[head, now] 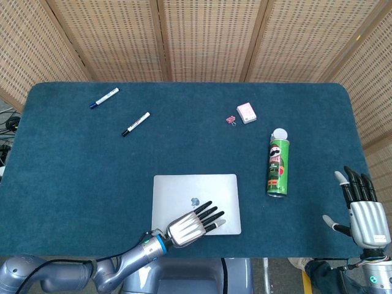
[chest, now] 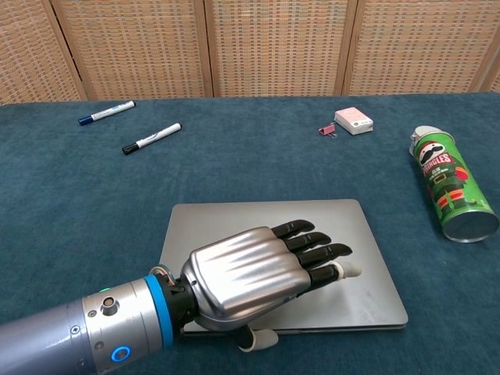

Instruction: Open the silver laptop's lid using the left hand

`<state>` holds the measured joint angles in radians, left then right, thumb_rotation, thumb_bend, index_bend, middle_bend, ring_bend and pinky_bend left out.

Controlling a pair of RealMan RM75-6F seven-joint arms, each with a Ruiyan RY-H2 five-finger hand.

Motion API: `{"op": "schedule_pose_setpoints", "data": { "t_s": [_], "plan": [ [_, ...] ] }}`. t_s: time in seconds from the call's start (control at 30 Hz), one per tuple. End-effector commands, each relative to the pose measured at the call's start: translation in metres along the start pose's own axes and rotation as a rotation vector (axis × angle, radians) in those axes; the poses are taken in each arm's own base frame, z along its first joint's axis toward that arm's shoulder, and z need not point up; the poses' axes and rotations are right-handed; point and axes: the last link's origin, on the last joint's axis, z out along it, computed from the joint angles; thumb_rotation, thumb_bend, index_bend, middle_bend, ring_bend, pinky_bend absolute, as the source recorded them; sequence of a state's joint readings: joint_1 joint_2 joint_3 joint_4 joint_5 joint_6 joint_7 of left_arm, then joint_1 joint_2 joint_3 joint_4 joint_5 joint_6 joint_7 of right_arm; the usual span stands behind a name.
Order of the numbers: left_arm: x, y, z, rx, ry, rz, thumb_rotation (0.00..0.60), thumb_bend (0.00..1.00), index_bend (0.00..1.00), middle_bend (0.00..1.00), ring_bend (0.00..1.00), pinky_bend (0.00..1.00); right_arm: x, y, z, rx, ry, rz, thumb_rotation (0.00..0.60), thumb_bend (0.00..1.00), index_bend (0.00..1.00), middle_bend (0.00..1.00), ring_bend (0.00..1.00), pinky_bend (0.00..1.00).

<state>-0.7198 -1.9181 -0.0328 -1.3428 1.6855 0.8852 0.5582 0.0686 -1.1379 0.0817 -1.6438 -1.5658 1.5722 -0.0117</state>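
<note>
The silver laptop (head: 195, 187) lies near the table's front edge, about midway across. My left hand (head: 187, 225) lies over the front part of the lid, fingers (chest: 312, 246) stretched flat on top and the thumb (chest: 258, 340) just in front of the laptop's front edge. In the chest view the laptop lid (chest: 258, 219) stands slightly raised at the front, with a thin gap above the base. My right hand (head: 364, 211) is at the table's front right corner, fingers spread and holding nothing; the chest view does not show it.
A green Pringles can (head: 277, 165) lies on its side to the right of the laptop. A small pink box (head: 247, 112) and a pink clip (head: 231, 120) sit behind it. Two markers (head: 135, 124) (head: 104, 97) lie at the back left on the blue table cover (head: 73, 171).
</note>
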Motion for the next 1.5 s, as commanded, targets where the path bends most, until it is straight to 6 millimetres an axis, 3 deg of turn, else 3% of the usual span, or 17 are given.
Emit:
{"op": "schedule_pose_setpoints", "data": {
  "t_s": [0.03, 0.3, 0.63, 0.83, 0.97, 1.1, 1.27, 1.5],
  "plan": [
    [0.001, -0.001, 0.000, 0.003, 0.003, 0.005, 0.600, 0.35, 0.00, 0.00, 0.00, 0.00, 0.000, 0.000, 0.000, 0.000, -0.001, 0.000, 0.600, 0.00, 0.00, 0.00, 0.00, 0.00],
    [0.005, -0.007, 0.003, 0.032, 0.024, 0.026, 0.600, 0.48, 0.00, 0.00, 0.00, 0.00, 0.000, 0.000, 0.000, 0.002, -0.003, 0.002, 0.600, 0.00, 0.00, 0.00, 0.00, 0.00],
    [0.028, -0.027, 0.011, 0.124, 0.113, 0.066, 0.600, 0.53, 0.00, 0.00, 0.00, 0.00, -0.007, -0.002, -0.001, 0.014, -0.040, -0.011, 0.600, 0.00, 0.00, 0.00, 0.00, 0.00],
    [0.046, -0.043, 0.017, 0.178, 0.154, 0.066, 0.600, 0.53, 0.00, 0.00, 0.00, 0.00, -0.024, -0.007, 0.000, 0.083, -0.126, -0.049, 0.600, 0.00, 0.11, 0.05, 0.00, 0.01],
    [0.054, -0.052, 0.022, 0.216, 0.172, 0.029, 0.600, 0.53, 0.00, 0.00, 0.00, 0.00, -0.041, -0.013, 0.003, 0.159, -0.201, -0.095, 0.600, 0.01, 0.17, 0.11, 0.01, 0.07],
    [0.058, -0.058, 0.026, 0.236, 0.176, 0.019, 0.600, 0.53, 0.00, 0.00, 0.00, 0.00, -0.064, -0.029, 0.008, 0.278, -0.305, -0.077, 0.600, 0.19, 0.20, 0.15, 0.05, 0.14],
    [0.062, -0.063, 0.029, 0.258, 0.186, 0.004, 0.600, 0.53, 0.00, 0.00, 0.00, 0.00, -0.086, -0.052, 0.022, 0.398, -0.385, -0.040, 0.600, 0.51, 0.21, 0.17, 0.08, 0.18],
    [0.064, -0.067, 0.026, 0.271, 0.188, 0.000, 0.600, 0.53, 0.00, 0.00, 0.00, 0.00, -0.105, -0.086, 0.037, 0.487, -0.436, -0.054, 0.600, 0.77, 0.21, 0.18, 0.09, 0.20]
  ]
}}
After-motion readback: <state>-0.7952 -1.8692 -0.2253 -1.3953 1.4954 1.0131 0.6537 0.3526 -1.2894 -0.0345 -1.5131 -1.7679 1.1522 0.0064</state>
